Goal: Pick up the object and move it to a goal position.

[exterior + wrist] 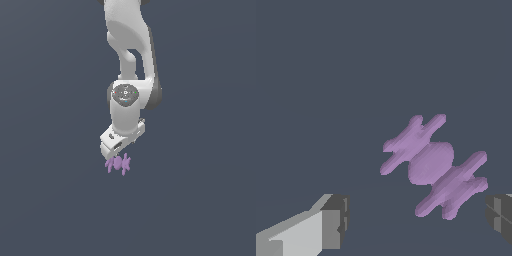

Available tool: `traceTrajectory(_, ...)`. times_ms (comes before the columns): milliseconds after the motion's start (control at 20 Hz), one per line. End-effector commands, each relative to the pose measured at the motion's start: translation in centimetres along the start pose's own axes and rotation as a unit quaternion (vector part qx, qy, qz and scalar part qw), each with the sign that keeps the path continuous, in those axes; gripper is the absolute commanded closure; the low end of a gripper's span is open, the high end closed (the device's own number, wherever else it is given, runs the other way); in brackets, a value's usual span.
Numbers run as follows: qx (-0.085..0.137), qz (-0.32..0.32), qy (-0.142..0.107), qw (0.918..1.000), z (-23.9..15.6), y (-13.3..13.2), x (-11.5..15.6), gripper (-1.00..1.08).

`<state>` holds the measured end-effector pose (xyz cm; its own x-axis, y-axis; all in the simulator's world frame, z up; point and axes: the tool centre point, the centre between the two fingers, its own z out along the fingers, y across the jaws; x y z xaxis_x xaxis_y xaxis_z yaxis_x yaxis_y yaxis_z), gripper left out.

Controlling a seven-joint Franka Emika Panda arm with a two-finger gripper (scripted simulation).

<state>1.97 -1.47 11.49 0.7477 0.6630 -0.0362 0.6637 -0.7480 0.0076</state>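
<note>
The white two-fingered tool (114, 153) hangs spread wide above the small light-purple spiky pronged object (118, 163), not touching it.

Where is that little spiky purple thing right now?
The small light-purple spiky object sits near the exterior view's centre, just beneath the white gripper, between its open fingers in the wrist view.

plain grey-blue ground, nothing else

a flat, uniform slate-grey surface (45, 200) fills both views edge to edge. it carries no markings, seams or texture. whether it is a desk or a floor cannot be told.
</note>
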Motion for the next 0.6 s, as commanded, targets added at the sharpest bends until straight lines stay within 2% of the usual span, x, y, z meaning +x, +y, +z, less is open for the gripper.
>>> traceTrajectory(0, 0.0, -0.033, 0.001, 0.9995, 0.4, 0.4, 0.0, -0.92)
traceTrajectory(250, 0.0, -0.097, 0.003, 0.9953, 1.3, 1.1, 0.0, -0.92)
traceTrajectory(550, 0.0, -0.173, 0.006, 0.985, 2.3, 1.9, 0.0, -0.92)
